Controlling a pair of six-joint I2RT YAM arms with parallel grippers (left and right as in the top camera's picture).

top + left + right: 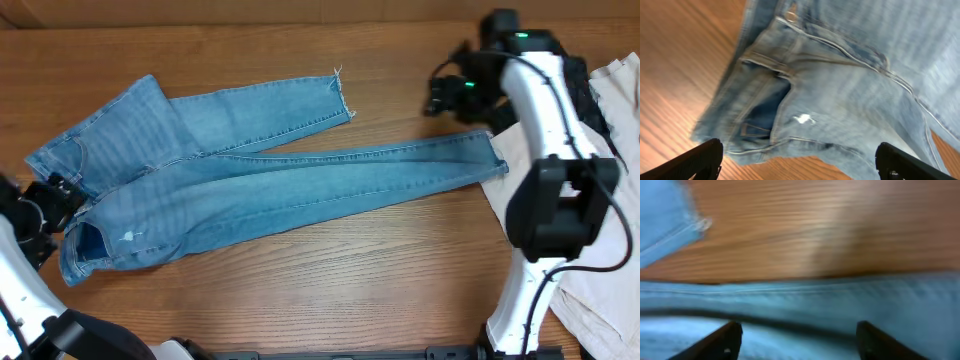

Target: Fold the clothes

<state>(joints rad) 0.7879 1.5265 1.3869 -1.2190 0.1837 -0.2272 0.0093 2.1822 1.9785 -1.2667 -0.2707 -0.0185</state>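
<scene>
Jeans lie spread on the tabletop. The left tool, jaws wide and gripping nothing, has the waistband just below it. The right tool, jaws apart, has one leg directly beneath.

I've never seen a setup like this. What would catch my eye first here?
First, the light-blue jeans sprawled flat across the wooden table, with the waist at the left and the two legs splaying apart toward the right. Next, the white right arm rising at the right side, with a beige garment lying beside it.
</scene>
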